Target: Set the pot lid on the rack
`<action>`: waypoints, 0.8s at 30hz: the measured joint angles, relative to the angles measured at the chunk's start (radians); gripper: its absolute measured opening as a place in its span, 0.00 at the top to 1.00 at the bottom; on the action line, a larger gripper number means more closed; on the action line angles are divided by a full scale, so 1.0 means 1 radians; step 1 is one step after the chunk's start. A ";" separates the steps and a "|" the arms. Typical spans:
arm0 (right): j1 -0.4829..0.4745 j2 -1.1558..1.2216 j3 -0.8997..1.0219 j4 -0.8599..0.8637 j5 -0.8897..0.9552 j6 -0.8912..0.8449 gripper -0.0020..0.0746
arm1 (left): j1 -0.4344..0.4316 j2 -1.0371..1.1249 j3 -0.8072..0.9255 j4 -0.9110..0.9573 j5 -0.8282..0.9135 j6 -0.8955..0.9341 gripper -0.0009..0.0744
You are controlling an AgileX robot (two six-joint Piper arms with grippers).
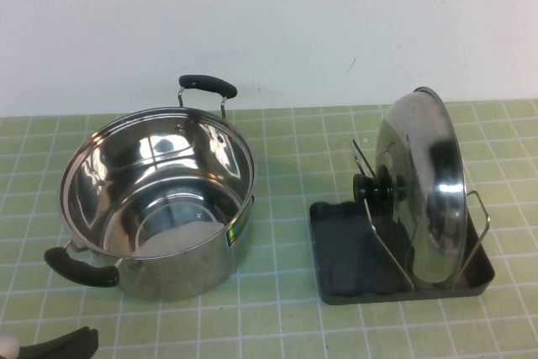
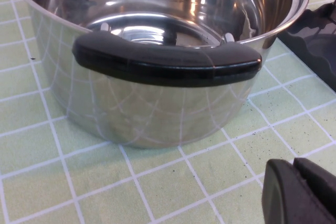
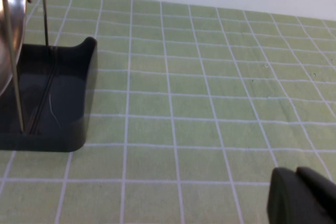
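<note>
The shiny steel pot lid [image 1: 424, 182] stands on edge between the wire uprights of the dark grey rack [image 1: 345, 250], its black knob [image 1: 374, 191] facing left. The lid's edge [image 3: 9, 35] and the rack [image 3: 58, 98] also show in the right wrist view. My left gripper [image 1: 59, 344] is shut and empty at the front left, near the pot's black handle [image 2: 163, 61]; its fingers show pressed together in the left wrist view [image 2: 302, 192]. My right gripper [image 3: 304, 198] is shut and empty, low over the mat to the right of the rack; it is out of the high view.
A deep steel pot [image 1: 155, 199] with two black handles stands open on the left of the green tiled mat [image 1: 286, 317]. A white wall runs along the back.
</note>
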State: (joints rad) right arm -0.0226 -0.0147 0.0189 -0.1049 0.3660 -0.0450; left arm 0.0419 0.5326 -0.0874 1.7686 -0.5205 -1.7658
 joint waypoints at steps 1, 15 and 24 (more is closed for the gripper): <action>0.000 0.000 0.000 0.000 0.000 0.000 0.98 | 0.000 0.000 0.000 0.000 0.000 0.000 0.99; 0.000 0.000 0.000 0.000 0.000 0.000 0.98 | -0.001 -0.018 0.000 -0.085 0.171 -0.002 0.99; 0.000 0.000 0.000 0.000 0.000 0.000 0.98 | -0.001 -0.241 0.019 -0.214 0.434 -0.003 0.99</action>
State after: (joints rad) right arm -0.0226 -0.0147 0.0189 -0.1049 0.3660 -0.0450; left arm 0.0410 0.2915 -0.0687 1.5544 -0.0869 -1.7684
